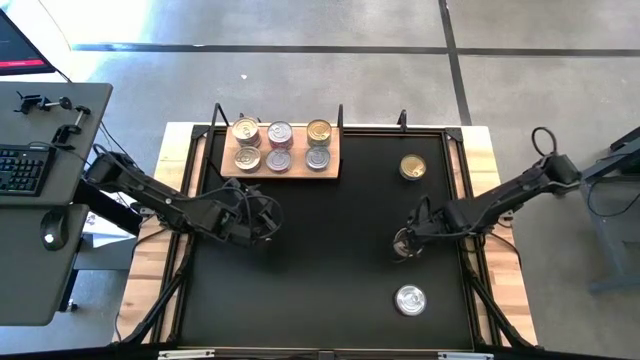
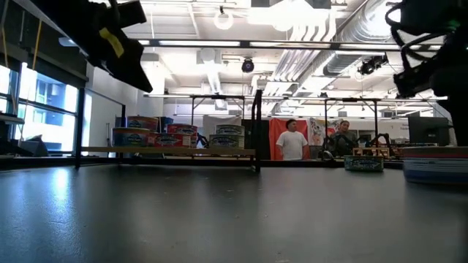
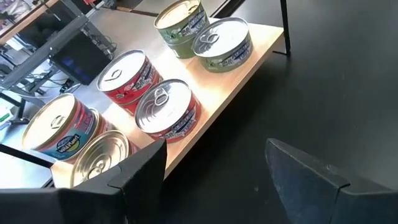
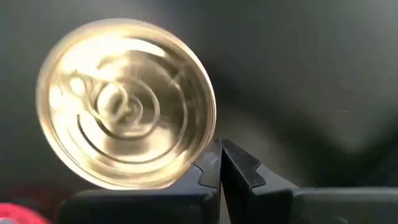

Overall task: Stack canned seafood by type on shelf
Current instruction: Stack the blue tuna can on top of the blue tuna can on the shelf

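The wooden shelf [image 1: 332,170] lies at the table's far edge, left of centre, and bears several cans [image 1: 280,145] standing on their bases in two rows. My left gripper [image 1: 262,225] [image 3: 217,155] hangs open just in front of the shelf [image 3: 249,68], holding nothing. My right gripper [image 1: 403,243] [image 4: 221,158] is shut and points down, right of centre. A gold-lidded can [image 4: 124,102] [image 2: 436,164] stands on the table just under it. Two more cans stand loose: a gold one [image 1: 412,167] farther back and a silver one [image 1: 409,299] nearer. My right gripper's shut fingertips [image 4: 208,171] come from above and show right at the rim [image 4: 199,158] of the gold-lidded can, which stands upright on the table. Whether they touch it I cannot tell.
A black frame with upright posts [image 1: 340,112] edges the mat. The dark table [image 1: 320,290] lies bare between the two arms. A desk with a keyboard [image 1: 22,170] stands off to the left. People [image 2: 294,142] stand in the room beyond the table.
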`<action>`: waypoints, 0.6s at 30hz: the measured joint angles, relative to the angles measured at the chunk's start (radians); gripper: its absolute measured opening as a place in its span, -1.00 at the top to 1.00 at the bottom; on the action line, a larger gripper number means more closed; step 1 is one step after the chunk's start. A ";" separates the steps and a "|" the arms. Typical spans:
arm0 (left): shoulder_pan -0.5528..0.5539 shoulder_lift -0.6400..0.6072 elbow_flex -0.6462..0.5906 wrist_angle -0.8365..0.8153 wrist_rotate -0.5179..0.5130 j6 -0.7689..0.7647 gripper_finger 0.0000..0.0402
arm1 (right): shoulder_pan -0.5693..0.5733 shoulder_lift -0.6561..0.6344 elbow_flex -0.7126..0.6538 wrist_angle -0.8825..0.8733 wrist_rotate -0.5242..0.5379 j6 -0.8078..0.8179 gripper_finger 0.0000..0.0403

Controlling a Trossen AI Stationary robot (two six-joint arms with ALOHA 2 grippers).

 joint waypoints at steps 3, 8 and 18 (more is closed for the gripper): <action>0.000 0.001 0.000 0.005 -0.004 -0.001 -0.33 | -0.008 0.066 0.000 0.139 -0.032 -0.033 1.00; -0.024 -0.001 0.000 0.003 -0.064 -0.001 -0.33 | -0.071 0.180 0.000 0.583 -0.055 -0.177 1.00; -0.126 -0.065 0.000 0.004 -0.070 0.008 -0.33 | -0.162 0.409 0.000 1.521 -0.051 -0.643 1.00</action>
